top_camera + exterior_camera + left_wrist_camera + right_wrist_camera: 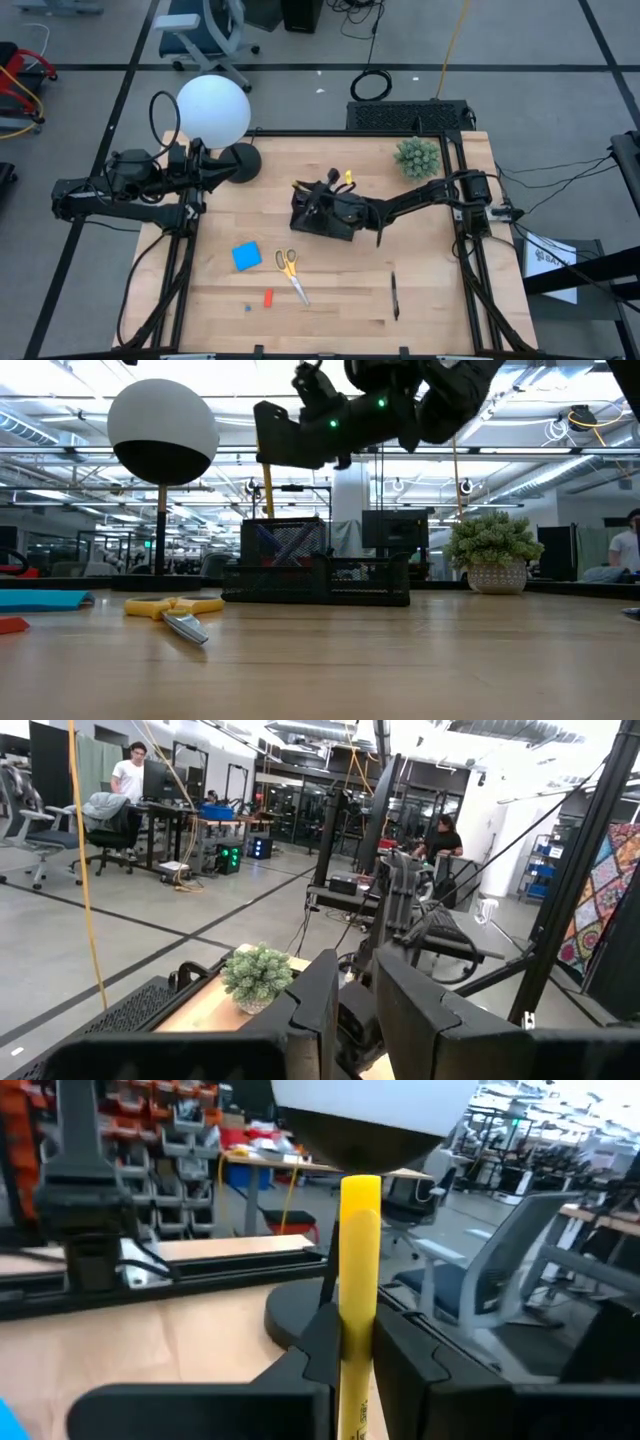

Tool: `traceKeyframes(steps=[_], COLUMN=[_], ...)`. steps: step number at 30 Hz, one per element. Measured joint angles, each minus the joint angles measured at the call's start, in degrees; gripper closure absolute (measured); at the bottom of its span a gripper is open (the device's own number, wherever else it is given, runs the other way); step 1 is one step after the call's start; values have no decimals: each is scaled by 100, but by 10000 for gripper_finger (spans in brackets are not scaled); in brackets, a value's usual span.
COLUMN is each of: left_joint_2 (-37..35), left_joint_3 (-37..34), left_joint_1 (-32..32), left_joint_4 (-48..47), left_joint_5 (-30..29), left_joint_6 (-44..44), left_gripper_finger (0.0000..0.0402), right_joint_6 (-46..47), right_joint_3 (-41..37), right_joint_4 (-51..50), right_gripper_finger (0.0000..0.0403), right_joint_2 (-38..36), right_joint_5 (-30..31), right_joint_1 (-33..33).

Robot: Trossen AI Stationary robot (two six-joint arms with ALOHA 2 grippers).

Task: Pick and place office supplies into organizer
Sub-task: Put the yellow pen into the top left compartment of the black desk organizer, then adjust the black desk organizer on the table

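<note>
The black organizer (325,225) (320,575) stands at the table's middle. My right gripper (303,192) (270,440) (358,1350) hovers level above its taller compartment, shut on a yellow pen (358,1250) (267,490). Blue pens lean crossed inside that compartment (285,545). On the near half of the table lie the yellow-handled scissors (291,274) (175,610), a blue pad (247,256), a small red piece (268,297) and a black pen (394,295). My left gripper (212,165) (357,1010) waits at the far left, fingers nearly together with nothing between them. My right gripper pinches the yellow pen's shaft (358,1315) between its two fingers. The fingers come in level from the table's right and lie across the pen. The pen stands upright, clear of the table. Its lower end (268,512) reaches the taller compartment's top rim; whether it is inside, I cannot tell.
A lamp with a white globe (213,110) and a round black base (240,160) stands at the far left, close to my left gripper. A green spiky plant (417,157) (490,550) sits at the far right. A tiny blue bit (246,307) lies by the red piece.
</note>
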Motion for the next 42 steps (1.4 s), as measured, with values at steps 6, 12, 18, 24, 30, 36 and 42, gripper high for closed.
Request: traceKeyframes(steps=[6, 12, 18, 24, 30, 36, 42], left_joint_2=[0, 0, 0, 0, 0, 0, 0], left_joint_3=[0, 0, 0, 0, 0, 0, 0], left_joint_1=[0, 0, 0, 0, 0, 0, 0], left_joint_4=[0, 0, 0, 0, 0, 0, 0], left_joint_5=[2, 2, 0, 2, 2, 2, 2], left_joint_6=[0, -2, -2, -2, 0, -2, -2], left_gripper_finger=[330, 330, 330, 330, 330, 330, 330], right_joint_6=[274, 449, 452, 456, 441, 441, 458], right_joint_3=[-258, -302, -302, -305, -394, -462, -463], right_joint_4=[226, 217, 16, -112, -117, -121, -117], right_gripper_finger=[372, 372, 372, 372, 372, 304, 246], right_joint_2=[-3, -10, 8, 12, 14, 18, 18], right_joint_5=[-184, -432, -521, -517, -497, -459, -447], right_joint_1=[-18, 31, 33, 31, 22, 22, 22])
